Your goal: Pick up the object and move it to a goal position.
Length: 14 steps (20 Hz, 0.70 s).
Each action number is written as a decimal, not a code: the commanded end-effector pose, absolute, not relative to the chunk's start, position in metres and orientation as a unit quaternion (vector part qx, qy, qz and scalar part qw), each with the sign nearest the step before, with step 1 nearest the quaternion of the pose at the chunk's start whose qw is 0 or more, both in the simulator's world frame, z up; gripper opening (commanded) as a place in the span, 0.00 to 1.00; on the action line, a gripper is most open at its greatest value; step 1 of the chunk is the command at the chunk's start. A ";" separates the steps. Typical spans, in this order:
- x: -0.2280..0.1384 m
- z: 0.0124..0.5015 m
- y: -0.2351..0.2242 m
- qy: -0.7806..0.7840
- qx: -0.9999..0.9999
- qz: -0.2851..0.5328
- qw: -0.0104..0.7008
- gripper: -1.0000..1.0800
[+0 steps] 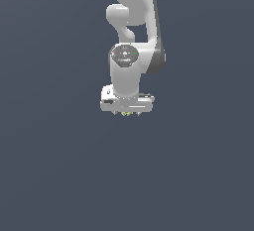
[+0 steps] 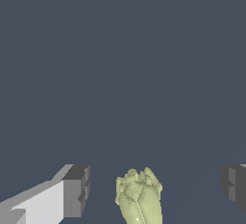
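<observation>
The plain dark grey-blue desk (image 1: 54, 175) spreads on every side of the white robot arm (image 1: 131, 36) in the exterior view, and nothing stands on it across the left, right and lower parts of the frame. The only thing near the white gripper (image 1: 127, 112) is the small pale yellow-green knobbly blob (image 2: 139, 196), seen in the wrist view between the spread jaws. A gap of bare desk shows on each side of it, between it and the dark grey fingertips (image 2: 77, 189), touching neither.
</observation>
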State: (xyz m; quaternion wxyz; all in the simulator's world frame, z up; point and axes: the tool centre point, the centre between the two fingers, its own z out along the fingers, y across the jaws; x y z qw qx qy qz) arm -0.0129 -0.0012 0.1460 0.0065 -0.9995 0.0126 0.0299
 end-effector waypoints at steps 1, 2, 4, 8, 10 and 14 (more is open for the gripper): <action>-0.013 0.146 -0.001 0.013 -0.999 0.030 0.007 0.96; -0.013 0.146 -0.002 0.013 -0.999 0.030 0.006 0.96; -0.014 0.145 -0.006 0.014 -0.999 0.032 0.006 0.96; -0.019 0.144 -0.021 0.016 -0.999 0.041 0.006 0.96; -0.020 0.144 -0.024 0.016 -0.999 0.043 0.006 0.96; -0.019 0.144 -0.024 0.016 -0.999 0.043 0.006 0.96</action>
